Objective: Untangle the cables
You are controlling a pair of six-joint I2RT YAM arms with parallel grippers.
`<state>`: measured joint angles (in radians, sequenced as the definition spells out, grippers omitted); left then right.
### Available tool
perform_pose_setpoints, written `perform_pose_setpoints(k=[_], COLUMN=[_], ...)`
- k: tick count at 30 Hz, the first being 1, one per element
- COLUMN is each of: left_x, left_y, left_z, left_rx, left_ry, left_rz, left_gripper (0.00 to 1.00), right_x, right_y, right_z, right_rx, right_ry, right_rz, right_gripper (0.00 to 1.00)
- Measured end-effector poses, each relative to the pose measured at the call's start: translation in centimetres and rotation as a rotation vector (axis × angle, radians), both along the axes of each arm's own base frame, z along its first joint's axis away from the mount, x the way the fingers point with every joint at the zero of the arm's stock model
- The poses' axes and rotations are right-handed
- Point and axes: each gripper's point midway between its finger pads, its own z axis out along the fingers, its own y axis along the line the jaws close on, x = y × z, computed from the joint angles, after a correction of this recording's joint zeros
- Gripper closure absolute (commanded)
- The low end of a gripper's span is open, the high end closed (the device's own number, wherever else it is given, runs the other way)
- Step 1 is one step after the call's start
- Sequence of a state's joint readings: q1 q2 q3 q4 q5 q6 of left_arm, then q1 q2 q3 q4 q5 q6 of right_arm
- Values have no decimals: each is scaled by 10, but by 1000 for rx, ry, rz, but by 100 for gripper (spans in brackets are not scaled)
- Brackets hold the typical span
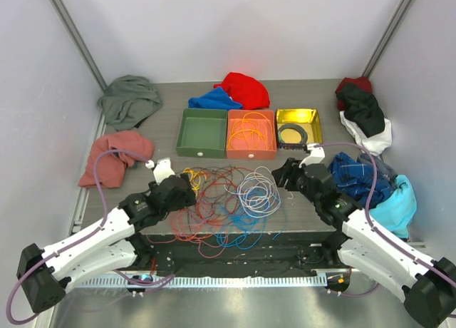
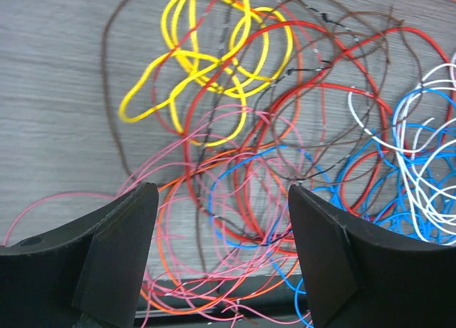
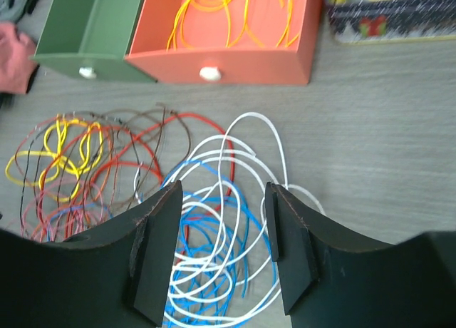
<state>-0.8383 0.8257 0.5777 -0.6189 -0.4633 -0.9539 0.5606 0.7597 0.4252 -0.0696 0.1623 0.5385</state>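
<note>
Checking left claw [image 2: 222, 200] first: state? (A)

Spread wide, pinching nothing, hanging over the cables [image 1: 221, 196]. Pink, red and blue strands cross right under it. Yellow cable [image 2: 196, 60] loops just beyond its tips. (B)

Right claw [image 3: 222, 196]? (A)

Also spread, nothing held. White cable [image 3: 249, 115] coils under and between its fingers with blue mixed in. Rest of the pile sits off to its left. (B)

Progress? (A)

Early, I'd judge. Beyond the right claw the orange tray [image 3: 249, 64] holds an orange cable [image 3: 228, 21], so one looks sorted. Green tray [image 3: 92, 21] beside it shows no cable. Yellow tray [image 1: 298, 112], farther right, has the black coil [image 1: 292, 134]. (B)

Left to do? (A)

Most of it. Red, brown, yellow, pink, blue and white all overlap in one heap on the surface [image 3: 370, 128], none pulled apart yet. (B)
</note>
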Motion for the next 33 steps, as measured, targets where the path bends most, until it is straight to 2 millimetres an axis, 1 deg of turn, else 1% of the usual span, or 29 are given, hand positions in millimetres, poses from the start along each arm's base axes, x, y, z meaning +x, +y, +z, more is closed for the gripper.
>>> perform_pose_setpoints(k=[1, 2, 4, 6, 9, 10, 13, 17, 23, 24, 27, 31, 33], left_x=[-3, -4, -1, 5, 20, 27, 31, 30, 33, 32, 32, 28, 25], left_y=[4, 7, 14, 23, 48, 61, 79, 79, 75, 74, 70, 68, 67], left_z=[-3, -3, 6, 17, 24, 21, 6, -10, -25, -27, -32, -48, -58], left_rx=[4, 7, -4, -14, -5, 4, 33, 46, 18, 11, -10, -16, -10], left_ry=[8, 2, -33, -76, -77, -58, 9, 82, 124, 126, 129, 150, 174], left_rz=[11, 23, 56, 101, 206, 259, 329, 324, 323, 320, 307, 299, 297], left_gripper=[18, 18, 19, 24, 28, 29, 31, 35, 40, 44, 45, 46, 50], right_x=[-4, -7, -11, -14, -15, -15, -16, -16, -18, -18, -19, -19, -19], right_y=[3, 5, 7, 9, 11, 12, 12, 11, 8, 8, 6, 5, 5], right_z=[-2, -5, -10, -12, -12, -12, -12, -9, 0, 0, -2, -6, -9], right_rx=[0, 0, -5, -6, 0, 0, 0, 5, 17, 16, 9, 1, -7], right_ry=[6, 13, 29, 38, 40, 40, 39, 28, 2, 1, 6, 14, 21], right_rz=[14, 19, 29, 33, 34, 34, 32, 30, 21, 19, 15, 13, 14], right_gripper=[43, 43, 43, 43, 43, 43, 43, 43, 43, 43, 43, 43, 43])
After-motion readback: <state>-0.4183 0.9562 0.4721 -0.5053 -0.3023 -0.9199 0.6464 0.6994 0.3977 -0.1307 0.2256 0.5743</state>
